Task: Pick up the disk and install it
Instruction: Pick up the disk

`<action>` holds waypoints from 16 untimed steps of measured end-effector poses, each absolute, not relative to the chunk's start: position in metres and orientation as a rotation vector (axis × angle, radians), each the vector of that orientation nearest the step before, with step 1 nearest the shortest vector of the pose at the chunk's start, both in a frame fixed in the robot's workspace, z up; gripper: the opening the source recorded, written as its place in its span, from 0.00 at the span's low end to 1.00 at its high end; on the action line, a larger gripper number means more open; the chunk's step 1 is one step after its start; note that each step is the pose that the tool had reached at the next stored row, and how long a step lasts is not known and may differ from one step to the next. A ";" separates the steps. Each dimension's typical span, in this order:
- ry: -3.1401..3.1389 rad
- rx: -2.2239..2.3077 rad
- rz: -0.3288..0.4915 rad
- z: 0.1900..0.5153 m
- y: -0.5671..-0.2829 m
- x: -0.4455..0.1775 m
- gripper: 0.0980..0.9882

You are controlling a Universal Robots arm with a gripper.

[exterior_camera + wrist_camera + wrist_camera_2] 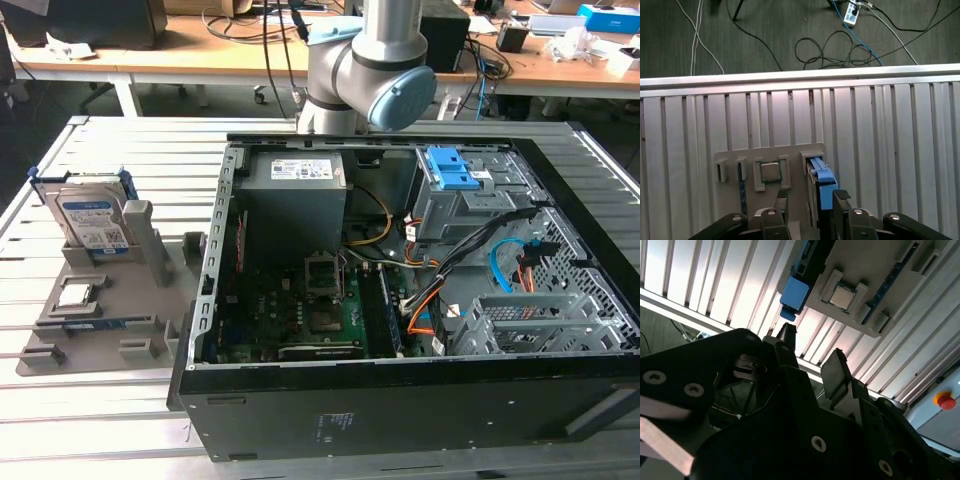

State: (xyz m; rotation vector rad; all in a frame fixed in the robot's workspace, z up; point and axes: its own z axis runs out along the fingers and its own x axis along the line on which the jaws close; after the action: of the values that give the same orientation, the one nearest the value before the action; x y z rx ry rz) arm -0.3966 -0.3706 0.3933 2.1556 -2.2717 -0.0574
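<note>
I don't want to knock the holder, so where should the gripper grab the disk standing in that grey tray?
Take the disk by its upper part, coming straight down. It stands on edge in the grey holder, its lower part sunk in the slot, so only the top is free. Pinch across its two broad flat faces; the open gripper hangs above it, lined up that way.

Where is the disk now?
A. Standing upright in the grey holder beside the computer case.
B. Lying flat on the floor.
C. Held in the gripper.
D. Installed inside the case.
A: the disk stands upright in the grey holder, outside the case, and the open gripper holds nothing.
</note>
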 end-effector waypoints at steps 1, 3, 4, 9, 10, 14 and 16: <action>-2.269 2.158 -0.057 0.393 -0.369 -0.396 0.43; -2.262 2.166 -0.057 0.393 -0.366 -0.393 0.43; -2.260 2.168 -0.057 0.393 -0.365 -0.392 0.43; -2.247 2.180 -0.056 0.390 -0.360 -0.387 0.43; -2.246 2.181 -0.055 0.389 -0.359 -0.386 0.43; -2.244 2.180 -0.053 0.377 -0.359 -0.384 0.43; -2.227 2.188 -0.042 0.370 -0.359 -0.381 0.43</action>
State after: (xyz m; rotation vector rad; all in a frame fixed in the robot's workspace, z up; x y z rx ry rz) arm -0.3814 -0.3589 0.3704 2.1883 -2.2270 -0.0424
